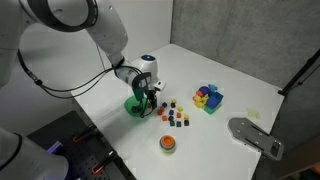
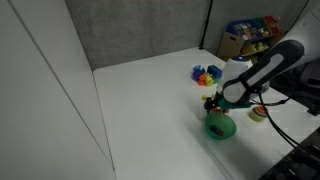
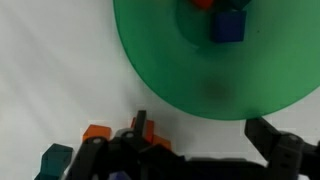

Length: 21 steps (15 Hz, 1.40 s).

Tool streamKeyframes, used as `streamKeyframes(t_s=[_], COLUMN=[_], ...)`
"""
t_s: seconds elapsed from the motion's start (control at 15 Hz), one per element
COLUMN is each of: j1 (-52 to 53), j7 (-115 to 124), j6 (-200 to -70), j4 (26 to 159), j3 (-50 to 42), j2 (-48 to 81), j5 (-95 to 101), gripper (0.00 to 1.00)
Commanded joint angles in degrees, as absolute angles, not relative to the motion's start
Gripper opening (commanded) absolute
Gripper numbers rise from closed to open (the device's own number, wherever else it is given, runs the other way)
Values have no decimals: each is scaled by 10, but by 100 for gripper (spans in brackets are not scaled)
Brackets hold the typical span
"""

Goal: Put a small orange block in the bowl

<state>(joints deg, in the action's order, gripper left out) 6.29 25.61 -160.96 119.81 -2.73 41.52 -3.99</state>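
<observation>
The bright green bowl [image 3: 200, 60] fills the top of the wrist view and shows in both exterior views [image 1: 136, 107] [image 2: 220, 128]. Inside it lie a blue block [image 3: 228, 25] and, at the frame's top edge, an orange block [image 3: 205, 3]. My gripper [image 3: 205, 130] is open and empty, with its fingers just off the bowl's rim above bare table. In the exterior views it hangs low beside the bowl [image 1: 148, 96] [image 2: 221, 104]. Small orange blocks [image 3: 97, 132] lie on the table next to the left finger.
Several small cubes [image 1: 175, 115] are scattered by the bowl, and a dark teal one [image 3: 55, 158] shows in the wrist view. An orange cup [image 1: 167, 144] stands near the front edge. A loose pile of big colourful blocks [image 1: 208, 97] and a grey object [image 1: 255, 135] lie beyond.
</observation>
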Motion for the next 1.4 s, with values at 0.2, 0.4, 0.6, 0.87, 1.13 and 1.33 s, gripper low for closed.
streamKeyframes(t_s=[0.2,0.4,0.6,0.87,1.13,1.33], j1=[72,77,81,86,87,83], j7=[251,250,248,247,245,246], j6=[-1625,-1645,-1664,-1678,-1679,-1670], j4=[1177,1167,1157,1148,1146,1145], j3=[-21,-17,-14,-14,-14,-12], j2=[445,457,469,482,485,474], j5=[-92,-105,-113,-115,-115,-118], gripper=[100,100,100,74,40,16])
